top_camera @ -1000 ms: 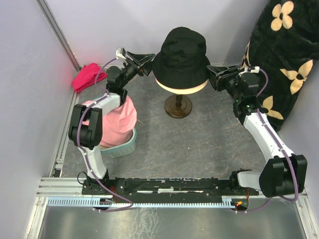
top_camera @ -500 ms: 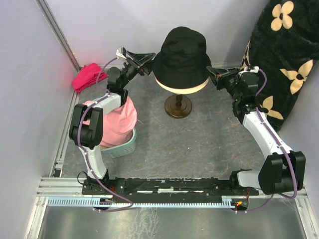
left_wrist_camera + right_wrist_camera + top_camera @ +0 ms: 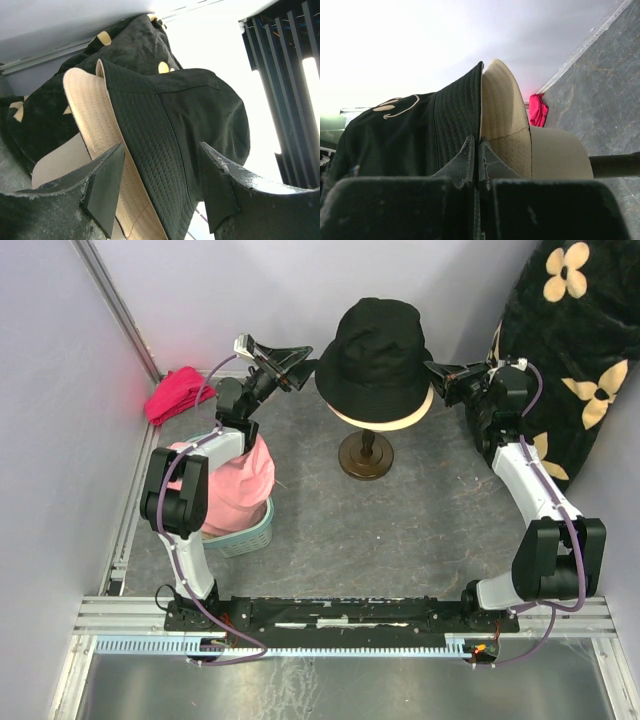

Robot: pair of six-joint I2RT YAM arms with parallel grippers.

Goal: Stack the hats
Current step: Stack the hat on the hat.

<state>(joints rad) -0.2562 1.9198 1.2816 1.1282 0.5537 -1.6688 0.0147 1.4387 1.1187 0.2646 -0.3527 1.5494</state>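
One change: R jaws newly clenched on black hat [image 3: 377, 345] brim; L jaws apart.

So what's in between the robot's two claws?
The black hat, sitting on the cream mannequin head, lies between the open left gripper and the right gripper, which is pinched shut at its brim. The top view shows it best.

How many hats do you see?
3: black hat on the mannequin head, beige hat directly under it, pink hat in the basket at left; more may be hidden beneath.
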